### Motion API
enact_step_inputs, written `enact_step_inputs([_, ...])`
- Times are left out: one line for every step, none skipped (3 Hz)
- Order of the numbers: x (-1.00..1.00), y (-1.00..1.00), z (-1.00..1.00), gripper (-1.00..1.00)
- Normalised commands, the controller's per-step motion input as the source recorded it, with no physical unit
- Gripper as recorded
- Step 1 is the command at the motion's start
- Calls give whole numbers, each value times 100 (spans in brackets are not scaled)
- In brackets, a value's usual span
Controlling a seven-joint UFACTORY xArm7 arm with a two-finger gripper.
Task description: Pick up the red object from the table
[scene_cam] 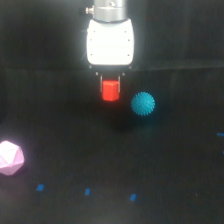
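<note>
My pincer point(110, 85) is clamped on the red object point(110, 90), which hangs between my fingers directly under my white housing and seems to be off the surface point(165, 165), though I cannot tell for sure. Just beside it, toward the exterior view's right and slightly lower, sits a spiky cyan ball point(143, 103), apart from the block. Farther off, low toward the exterior view's left, a pale pink polyhedron point(10, 158) rests on the black surface. A few small blue marks point(87, 191) dot the surface well below my pincer.
</note>
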Motion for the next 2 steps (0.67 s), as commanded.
enact_step_inputs([10,-5,-22,-99])
enact_step_inputs([89,9,100,-99])
